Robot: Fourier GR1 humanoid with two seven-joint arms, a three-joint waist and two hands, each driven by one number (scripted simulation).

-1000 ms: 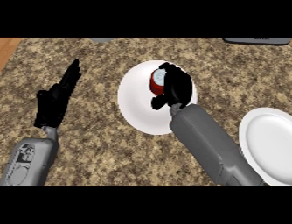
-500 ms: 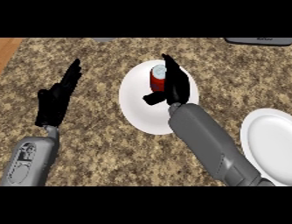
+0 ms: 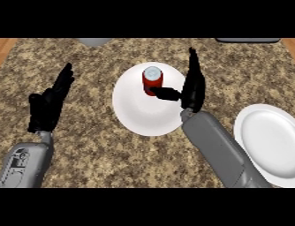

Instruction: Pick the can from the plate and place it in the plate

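1. The desk [image 3: 111, 150] is a speckled stone top that carries everything; two white plates lie on it, one near the middle and one at your right; both arms come in from the lower edge.
2. The near plate [image 3: 143, 117], the middle one, holds the can; the far plate [image 3: 274, 145] lies bare at your right, well apart from the first, with the right forearm running between them.
3. Your right hand [image 3: 192, 86] stands at the right rim of the middle plate; its fingers are straight and point away from you, and its thumb reaches left toward the can; it holds nothing, and I cannot tell whether the thumb tip touches the can or stops just short.
4. Your left hand [image 3: 49, 103] shows at the left over the bare desk, open, fingers up, resting; it is well apart from the can and holds nothing.
5. The can [image 3: 152, 81] is red with a pale top; it stands upright on the far half of the middle plate, its long axis vertical; it lies just to the left of your right hand, beside the thumb, so the right hand is plainly the nearer one.
6. In my judgement the grasp is already over, and the can is placed on the middle plate; you would need only to draw your right hand away to the right.
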